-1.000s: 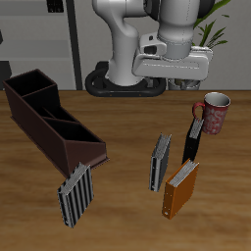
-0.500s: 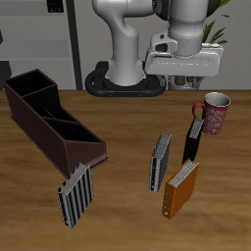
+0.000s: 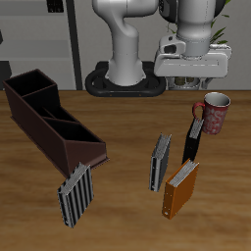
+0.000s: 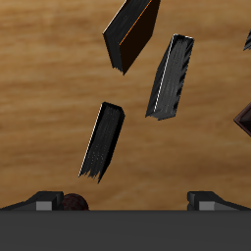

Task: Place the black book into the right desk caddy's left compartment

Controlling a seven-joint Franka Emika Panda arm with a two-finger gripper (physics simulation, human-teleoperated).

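The black book (image 3: 193,140) stands just in front of the red patterned mug (image 3: 214,113). In the wrist view the black book (image 4: 103,142) lies below the gripper, with the mug's rim (image 4: 74,204) beside one finger. My gripper (image 3: 193,82) hangs high above the book and mug, open and empty; in the wrist view the gripper (image 4: 127,203) shows both fingers wide apart. The right desk caddy (image 3: 47,116), dark maroon-brown with dividers, lies across the table from the book; only its corner (image 4: 245,118) shows in the wrist view.
A grey striped book (image 3: 160,162) stands beside the black book, and an orange-brown book (image 3: 181,186) stands nearer the front edge. Another grey striped book (image 3: 75,194) stands at the caddy's low end. The robot base (image 3: 123,78) is at the back.
My gripper has moved sideways from above the table's middle to above the mug and black book. Nothing on the table has moved.
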